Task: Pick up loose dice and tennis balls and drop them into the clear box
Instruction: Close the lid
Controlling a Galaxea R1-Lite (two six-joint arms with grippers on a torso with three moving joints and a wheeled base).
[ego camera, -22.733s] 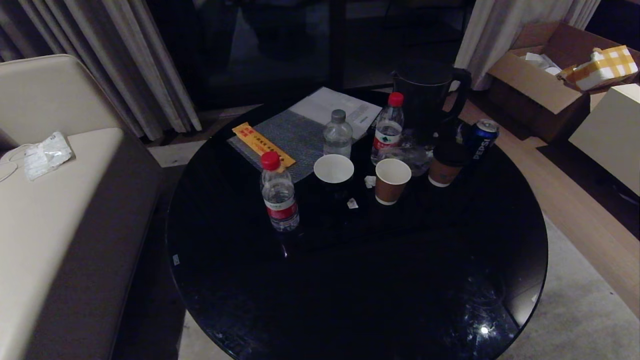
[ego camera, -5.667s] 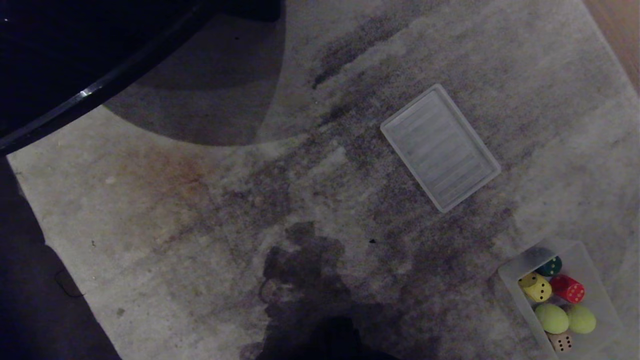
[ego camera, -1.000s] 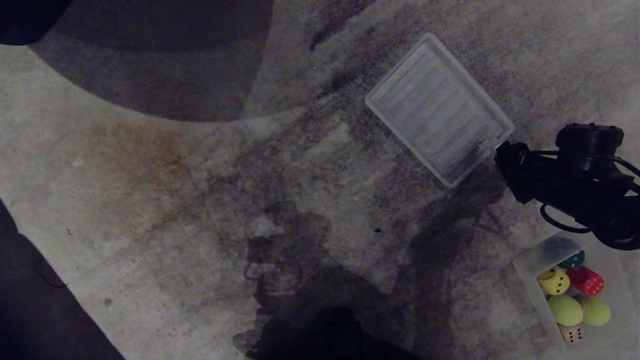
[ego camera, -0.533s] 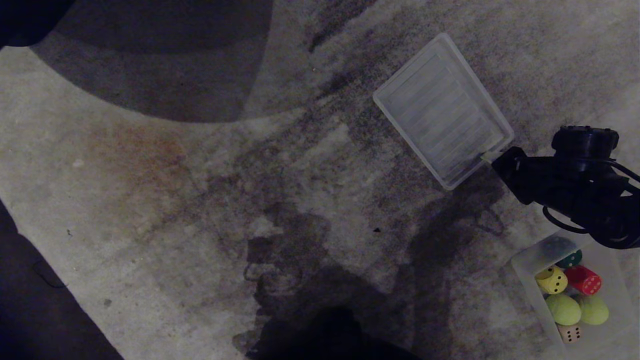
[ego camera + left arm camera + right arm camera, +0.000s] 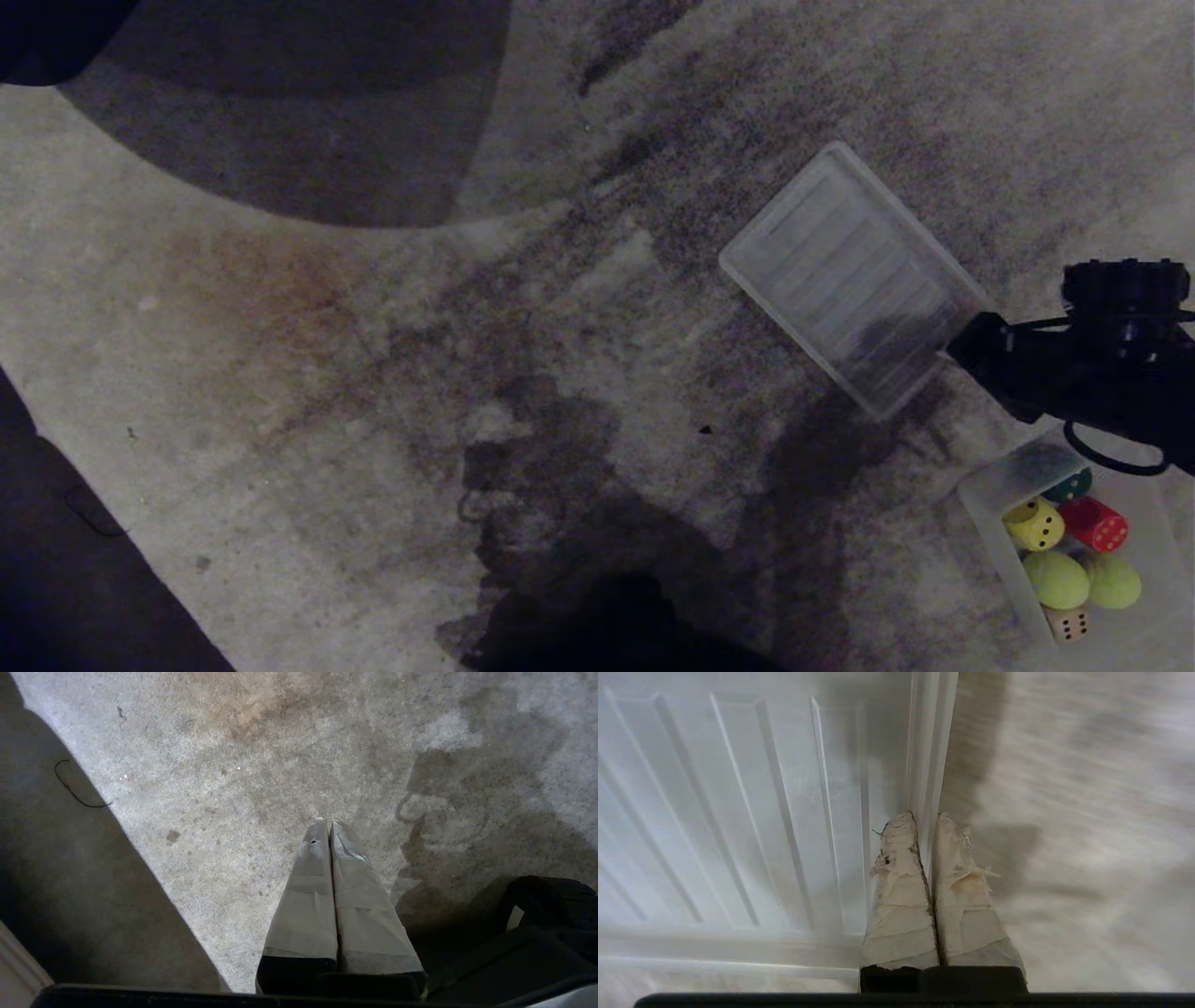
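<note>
We are pinching the rim of the flat ribbed clear plastic panel [image 5: 854, 278] with our right gripper [image 5: 927, 819], jaws clamped narrow on its near right edge. The clear rectangular plastic box [image 5: 991, 495] is sitting near right on the stained grey carpet [image 5: 373, 373], holding the coloured dice [image 5: 1033, 525] and fuzzy yellow-green tennis balls [image 5: 1055, 580]. Our left gripper [image 5: 328, 822] is hanging with jaws pressed together.

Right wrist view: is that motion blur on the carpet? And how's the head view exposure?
Right wrist view: carpet smeared in streaks, ribbed clear panel and right gripper stay sharp. Head view: dim and grainy, robot's shadow across the carpet, colours in the clear box still readable.
</note>
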